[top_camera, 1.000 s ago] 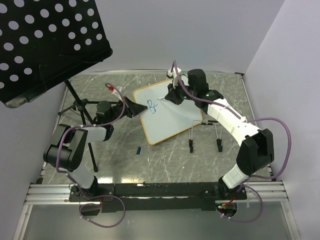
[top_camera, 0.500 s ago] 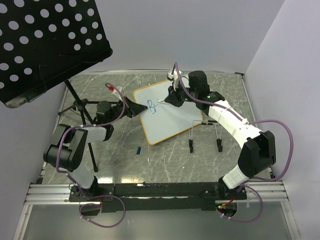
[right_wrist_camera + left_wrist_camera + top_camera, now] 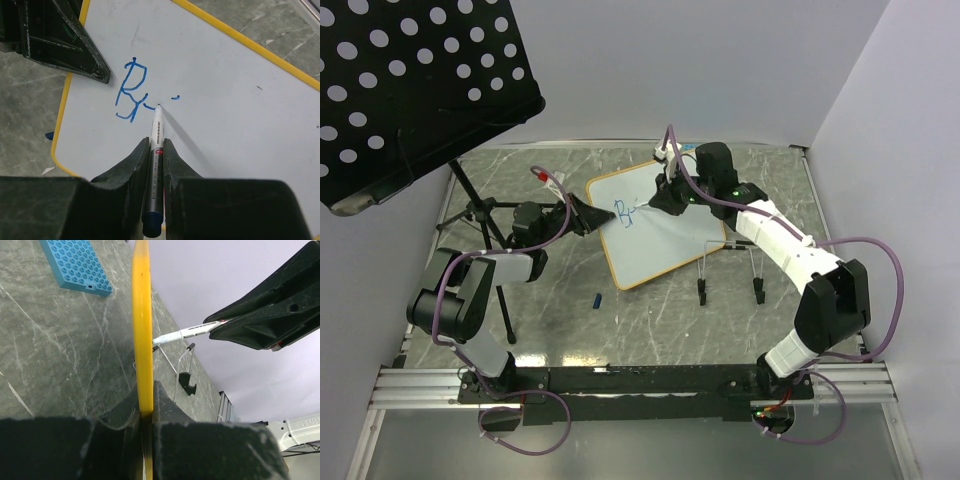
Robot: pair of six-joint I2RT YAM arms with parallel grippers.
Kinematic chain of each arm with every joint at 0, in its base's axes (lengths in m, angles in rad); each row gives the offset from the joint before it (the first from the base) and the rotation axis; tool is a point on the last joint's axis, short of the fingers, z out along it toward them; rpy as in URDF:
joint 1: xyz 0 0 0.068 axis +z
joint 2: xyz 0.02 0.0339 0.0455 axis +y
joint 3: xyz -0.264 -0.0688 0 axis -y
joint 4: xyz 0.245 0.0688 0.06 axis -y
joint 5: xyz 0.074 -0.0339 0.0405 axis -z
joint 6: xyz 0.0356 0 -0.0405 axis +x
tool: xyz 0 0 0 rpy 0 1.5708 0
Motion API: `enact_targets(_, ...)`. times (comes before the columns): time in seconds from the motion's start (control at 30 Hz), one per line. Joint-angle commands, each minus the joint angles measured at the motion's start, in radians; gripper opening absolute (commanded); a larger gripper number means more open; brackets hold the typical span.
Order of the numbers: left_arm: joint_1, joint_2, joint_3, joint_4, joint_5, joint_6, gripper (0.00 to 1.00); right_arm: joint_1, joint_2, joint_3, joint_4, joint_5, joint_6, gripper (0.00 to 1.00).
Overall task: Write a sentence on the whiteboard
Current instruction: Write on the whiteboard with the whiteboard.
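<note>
White links and black joints form the left arm (image 3: pixel 502 267) and right arm (image 3: pixel 780 240), both trailing purple cables (image 3: pixel 860 238); the left gripper (image 3: pixel 146 410) and right gripper (image 3: pixel 156 147) are black

**Blue on white, edged in yellow**

The whiteboard (image 3: pixel 660 245) is glossy white with a thin yellow-orange rim. That rim shows as a bright yellow stripe between the black fingers of the left hand (image 3: pixel 146 402). Just ahead of the black right hand (image 3: pixel 156 145), the writing (image 3: pixel 131 92) is blue: looping letters, a short dash and a dot. The marker (image 3: pixel 156 127) in that hand has a white barrel, a red label and a dark blue end. Beyond the left hand lies a light blue plate (image 3: pixel 75 262) patterned with rows of studs. The worktop (image 3: pixel 650 320) is grey-green, veined in white like marble.
</note>
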Motion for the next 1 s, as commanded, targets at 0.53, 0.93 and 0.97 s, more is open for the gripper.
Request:
enact_targets(0.53, -0.006, -0.028, 0.044, 0.198, 0.019, -0.047, 0.01, -0.026, 0.004, 0.022, 0.024, 0.062, 0.011, 0.00)
enact_targets(0.93, -0.006, -0.025, 0.047, 0.200, 0.019, -0.049, 0.01, -0.026, 0.003, 0.010, -0.031, -0.022, -0.039, 0.00)
enact_targets(0.97, -0.006, -0.024, 0.047, 0.200, 0.019, -0.049, 0.01, -0.027, 0.001, 0.010, -0.034, -0.030, -0.042, 0.00)
